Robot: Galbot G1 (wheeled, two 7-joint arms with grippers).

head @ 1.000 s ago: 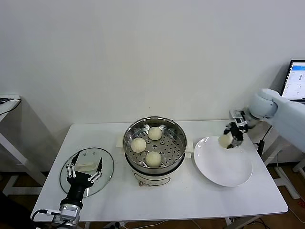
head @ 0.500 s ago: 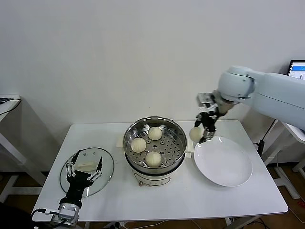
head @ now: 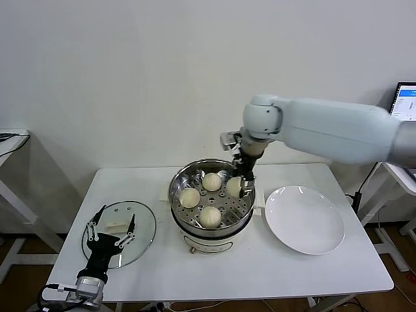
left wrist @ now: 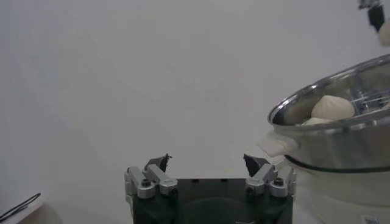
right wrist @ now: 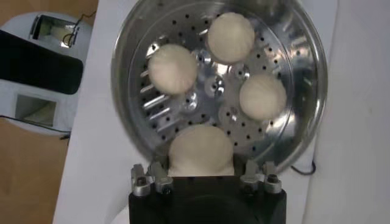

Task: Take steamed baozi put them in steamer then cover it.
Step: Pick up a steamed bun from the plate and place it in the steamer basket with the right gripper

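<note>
we see the right gripper (head: pixel 245 184) reaching over the steamer (head: pixel 179 179) from the right, its fingers closed on a bun (head: pixel 234 186) that hangs just inside the right part of the rim. in the right wrist view that held bun (right wrist: pixel 200 150) sits between the two fingers, above the perforated tray.

three more buns lie on the tray: one at the far side (head: pixel 212 182), one to the left (head: pixel 189 197) and one nearest us (head: pixel 209 216). they are apart from one another. the right wrist view shows the same three (right wrist: pixel 231 37), (right wrist: pixel 172 68), (right wrist: pixel 262 96) spread around the tray's centre.

the steamer stands in the middle of the white table (head: pixel 260 266). just to its right lies a white plate (head: pixel 304 219) with nothing on it.

the lid (head: pixel 145 227) lies flat on the table to the left of the steamer, well apart from it, with its white handle up. the left gripper (head: pixel 109 232) hovers over the lid's near edge with its fingers spread wide and nothing between them; in the left wrist view the spread fingers (left wrist: pixel 149 176) point at the bare wall, with the steamer off to the right.
</note>
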